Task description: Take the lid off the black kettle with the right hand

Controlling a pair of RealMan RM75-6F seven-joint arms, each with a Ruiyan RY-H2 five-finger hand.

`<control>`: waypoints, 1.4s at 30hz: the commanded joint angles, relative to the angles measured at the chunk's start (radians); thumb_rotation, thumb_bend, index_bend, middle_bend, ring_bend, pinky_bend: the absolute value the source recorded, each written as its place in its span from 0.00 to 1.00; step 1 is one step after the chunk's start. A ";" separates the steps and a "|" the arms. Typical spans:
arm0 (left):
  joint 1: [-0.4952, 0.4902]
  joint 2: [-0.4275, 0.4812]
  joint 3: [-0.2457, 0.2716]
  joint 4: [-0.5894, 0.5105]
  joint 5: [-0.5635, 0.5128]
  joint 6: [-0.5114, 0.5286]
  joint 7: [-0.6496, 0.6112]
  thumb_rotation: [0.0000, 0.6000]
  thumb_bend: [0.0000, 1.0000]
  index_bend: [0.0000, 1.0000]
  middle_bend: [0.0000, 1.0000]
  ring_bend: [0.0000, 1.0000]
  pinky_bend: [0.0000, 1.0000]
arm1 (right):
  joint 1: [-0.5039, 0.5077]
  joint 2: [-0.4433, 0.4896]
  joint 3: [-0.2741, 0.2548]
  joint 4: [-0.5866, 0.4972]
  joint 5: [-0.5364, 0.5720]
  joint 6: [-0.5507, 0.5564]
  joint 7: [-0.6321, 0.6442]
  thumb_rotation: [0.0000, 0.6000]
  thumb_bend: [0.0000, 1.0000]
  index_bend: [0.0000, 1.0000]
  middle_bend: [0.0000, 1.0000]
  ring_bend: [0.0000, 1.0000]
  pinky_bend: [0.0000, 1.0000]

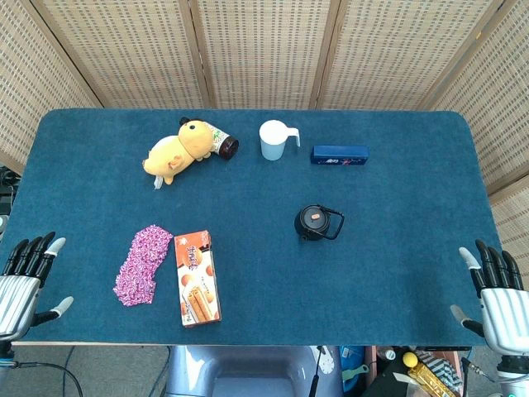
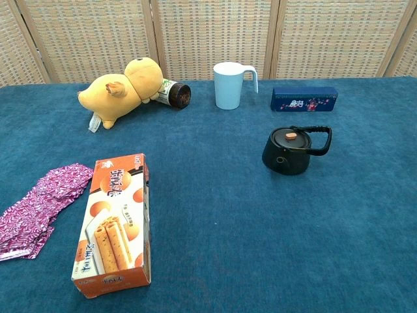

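The black kettle (image 1: 315, 222) stands upright on the blue table, right of centre; in the chest view the kettle (image 2: 291, 150) shows its handle sticking out to the right. Its lid (image 1: 312, 217) is on, a black disc with a small orange knob, and the lid (image 2: 289, 135) sits flat in the opening. My right hand (image 1: 498, 299) hovers above the table's front right corner, fingers spread, holding nothing, far from the kettle. My left hand (image 1: 25, 283) hovers near the front left corner, also spread and empty. Neither hand shows in the chest view.
A white mug (image 1: 274, 139), a blue box (image 1: 340, 155) and a yellow plush toy (image 1: 178, 149) against a dark bottle (image 1: 223, 145) line the back. An orange biscuit box (image 1: 198, 277) and a pink patterned packet (image 1: 142, 264) lie front left. Woven screens stand behind the table.
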 commanded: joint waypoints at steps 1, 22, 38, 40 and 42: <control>0.000 0.002 0.000 0.000 0.001 -0.002 -0.002 1.00 0.21 0.00 0.00 0.00 0.00 | 0.000 0.000 0.000 0.001 0.000 -0.002 0.000 1.00 0.00 0.00 0.00 0.00 0.00; -0.034 -0.038 -0.025 0.051 -0.026 -0.055 -0.009 1.00 0.21 0.00 0.00 0.00 0.00 | 0.324 0.033 0.206 0.014 0.253 -0.395 -0.029 1.00 0.28 0.21 0.00 0.00 0.00; -0.060 -0.055 -0.056 0.094 -0.106 -0.106 -0.027 1.00 0.21 0.00 0.00 0.00 0.00 | 0.736 -0.268 0.273 0.277 0.576 -0.806 -0.076 1.00 0.51 0.44 0.00 0.00 0.00; -0.060 -0.054 -0.057 0.095 -0.111 -0.108 -0.030 1.00 0.21 0.00 0.00 0.00 0.00 | 0.756 -0.297 0.264 0.296 0.598 -0.810 -0.091 1.00 0.51 0.44 0.00 0.00 0.00; -0.061 -0.052 -0.058 0.096 -0.117 -0.111 -0.036 1.00 0.21 0.00 0.00 0.00 0.00 | 0.778 -0.331 0.252 0.322 0.617 -0.813 -0.109 1.00 0.51 0.44 0.00 0.00 0.00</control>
